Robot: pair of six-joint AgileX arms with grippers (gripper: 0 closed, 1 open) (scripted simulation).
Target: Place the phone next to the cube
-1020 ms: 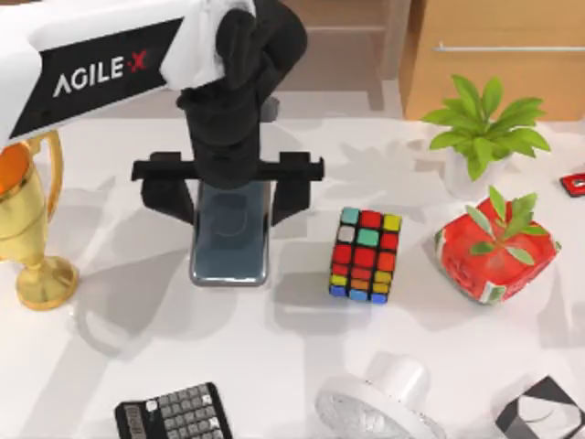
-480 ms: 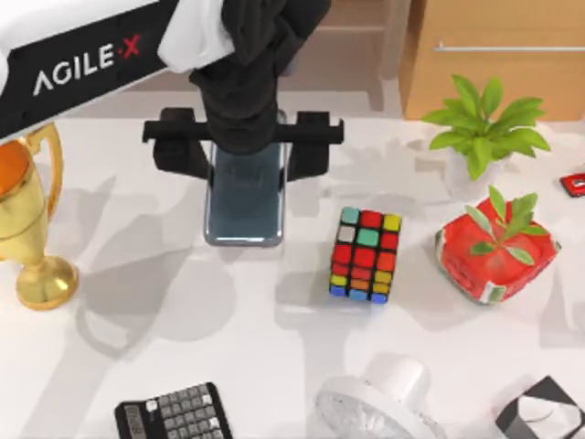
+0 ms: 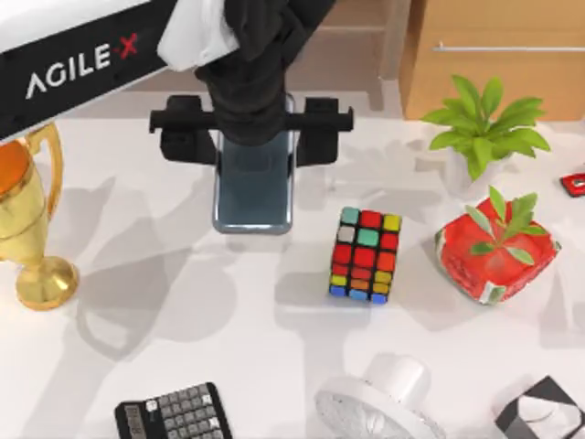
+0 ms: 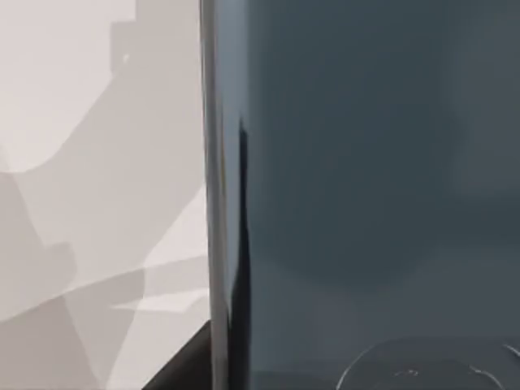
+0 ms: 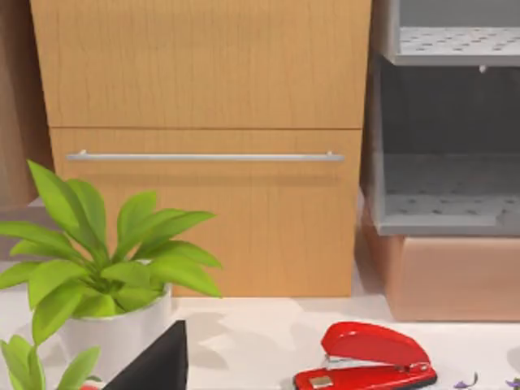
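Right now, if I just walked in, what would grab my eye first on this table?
Probably the big black left gripper near the table's back, left of centre, clamped on a dark glossy phone that it carries above the white table. Just right of it sits the bright many-coloured cube, with a gold trophy at the far left edge.

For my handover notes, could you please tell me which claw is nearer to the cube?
Left. The left claw holds the phone just up and left of the cube. The right claw is off beyond the table's right side, near the red stapler.
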